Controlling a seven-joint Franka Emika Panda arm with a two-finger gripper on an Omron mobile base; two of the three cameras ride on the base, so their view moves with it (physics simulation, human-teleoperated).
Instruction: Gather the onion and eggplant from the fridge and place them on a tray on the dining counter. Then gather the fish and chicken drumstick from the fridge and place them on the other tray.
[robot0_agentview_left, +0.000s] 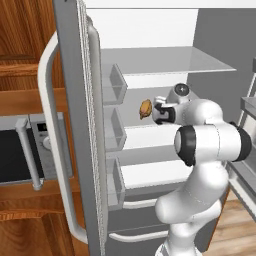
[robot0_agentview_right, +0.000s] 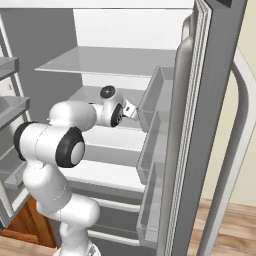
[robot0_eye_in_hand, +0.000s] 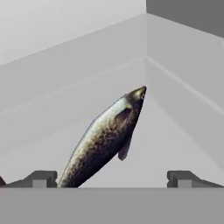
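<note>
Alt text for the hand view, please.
A speckled fish lies on a pale fridge shelf, head toward the back corner. The open gripper is straddling its tail end, one fingertip at each side.

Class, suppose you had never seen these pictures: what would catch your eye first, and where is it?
First the fish, dark and speckled, lying slantwise on a pale fridge shelf between the open gripper tips. Next the white arm reaching into the open fridge, with a small orange-brown item just ahead of its hand.
</note>
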